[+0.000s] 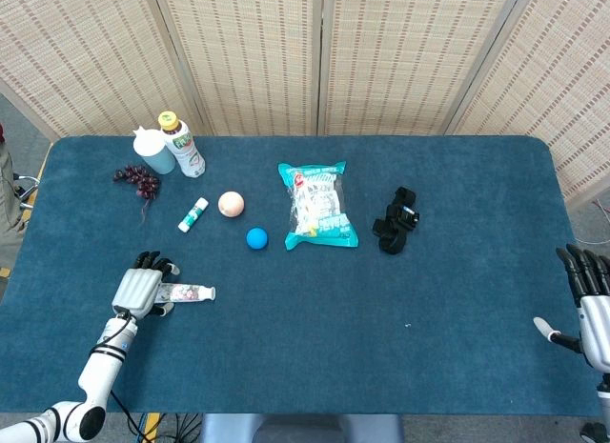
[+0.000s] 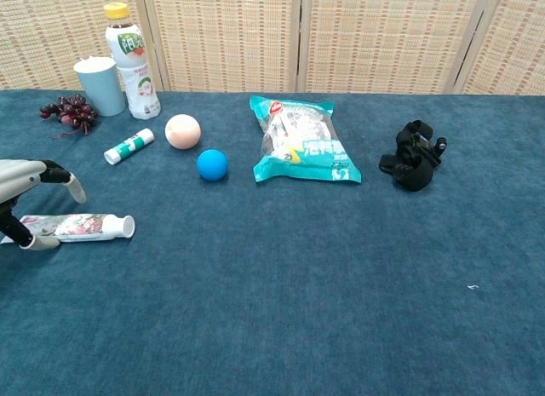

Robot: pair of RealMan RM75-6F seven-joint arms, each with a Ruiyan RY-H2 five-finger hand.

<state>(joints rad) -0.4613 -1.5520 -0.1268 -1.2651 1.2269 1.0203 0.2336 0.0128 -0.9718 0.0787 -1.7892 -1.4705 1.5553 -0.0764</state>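
While the left hand [image 1: 138,292] arches over the near end of a tube [image 1: 186,292], the piece lies flat on the table [image 1: 457,291], cap end pointing toward the table's middle. From the chest view the fingers [image 2: 75,188] curl down over the tube [image 2: 78,227] with the thumb set at its near side; whether they actually touch it cannot be told, and nothing is lifted.

Right hand [image 1: 593,314]: at the far right edge of the table, fingers spread, holding nothing, well apart from every item.

Other items:
- Light blue cup [image 1: 153,150] and drink bottle [image 1: 182,142] with yellow cap, standing upright side by side at the far left.
- Bunch of dark grapes [image 1: 138,179], just in front of the cup.
- Glue stick [image 1: 193,214], lying on its side.
- Peach-coloured ball [image 1: 231,204] and blue ball [image 1: 256,237], near each other, not touching.
- Teal snack bag [image 1: 319,205], lying flat at the centre.
- Black strap-like object [image 1: 396,220], right of the bag.

Progress, as judged: the reach to the tube looks complete, with the hand placed over it; a firm hold and any lift are not yet done, since the tube rests fully on the table.
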